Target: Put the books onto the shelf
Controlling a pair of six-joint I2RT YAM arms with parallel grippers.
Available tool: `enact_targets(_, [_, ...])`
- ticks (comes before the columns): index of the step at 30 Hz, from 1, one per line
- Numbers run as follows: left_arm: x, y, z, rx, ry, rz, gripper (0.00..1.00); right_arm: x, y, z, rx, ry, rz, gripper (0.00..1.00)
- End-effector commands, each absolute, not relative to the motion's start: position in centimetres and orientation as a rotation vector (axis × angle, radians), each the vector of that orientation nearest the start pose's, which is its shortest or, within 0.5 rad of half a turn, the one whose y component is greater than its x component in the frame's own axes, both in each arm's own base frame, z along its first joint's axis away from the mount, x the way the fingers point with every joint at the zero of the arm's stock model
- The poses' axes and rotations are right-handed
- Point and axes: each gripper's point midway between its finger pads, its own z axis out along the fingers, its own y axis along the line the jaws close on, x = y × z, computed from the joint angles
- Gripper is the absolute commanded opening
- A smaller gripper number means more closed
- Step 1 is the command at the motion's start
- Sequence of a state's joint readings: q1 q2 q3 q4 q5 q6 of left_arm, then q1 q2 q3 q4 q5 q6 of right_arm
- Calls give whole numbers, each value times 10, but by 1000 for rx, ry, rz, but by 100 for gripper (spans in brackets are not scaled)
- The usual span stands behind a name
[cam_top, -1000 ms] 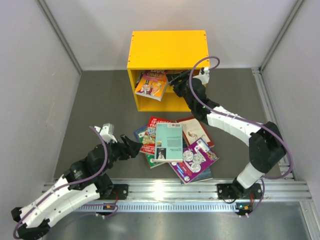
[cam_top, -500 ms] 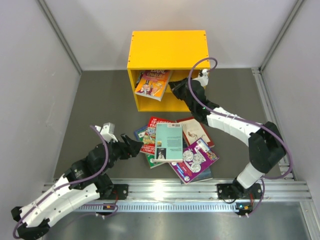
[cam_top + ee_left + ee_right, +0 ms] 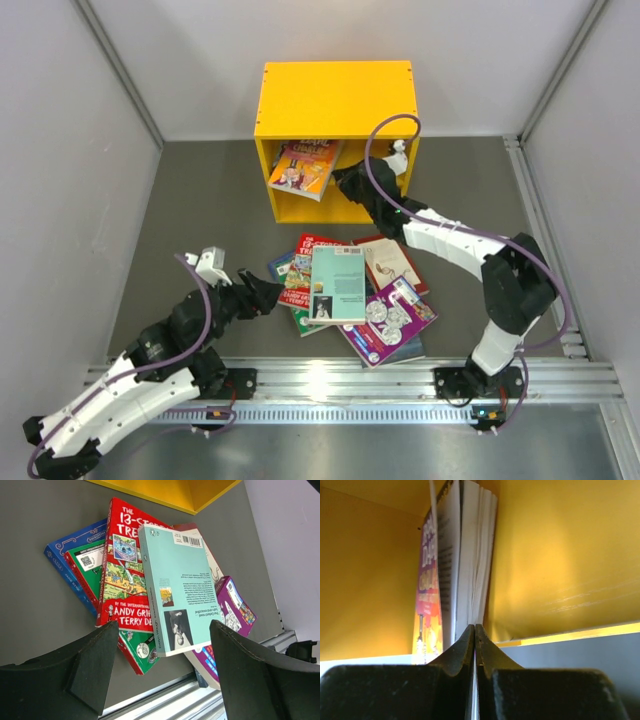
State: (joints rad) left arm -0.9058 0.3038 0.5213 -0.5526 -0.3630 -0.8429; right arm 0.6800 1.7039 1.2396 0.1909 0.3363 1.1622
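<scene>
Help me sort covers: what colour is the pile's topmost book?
The topmost book is pale teal; left wrist view.

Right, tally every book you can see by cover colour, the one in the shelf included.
Yellow book, in the shelf: 1
Blue book: 1
Green book: 1
Red book: 1
Teal book: 1
Red-cream book: 1
Purple book: 1
Dark book, under the purple one: 1
Total: 8
</scene>
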Motion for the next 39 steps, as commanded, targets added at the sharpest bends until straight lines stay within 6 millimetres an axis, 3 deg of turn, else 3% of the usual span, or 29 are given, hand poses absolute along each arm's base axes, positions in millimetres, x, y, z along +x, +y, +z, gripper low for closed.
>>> enact_targets(1, [164,-146,200,-211,1937,-818,79,439,340,259,689,1768,1037,0])
enact_targets(21, [165,-140,195,-220,1930,-785,80,478,367,274,707,1703,1056,0])
enact_targets(25, [167,-141,191,-221,1938,-776,80,483,376,281,714,1652,1117,3])
enact_targets(26, [167,-141,190,-219,1940,-772,80,483,380,292,704,1607,1165,4])
enact_targets(30, [168,-140,189,-220,1945,-763,80,484,389,304,707,1528,1255,9])
enact_targets(36, [168,-140,190,-223,1943,-759,80,495,408,309,701,1494,1337,17])
enact_targets(39, [168,-139,190,-229,1945,-757,80,495,411,297,698,1527,1334,18])
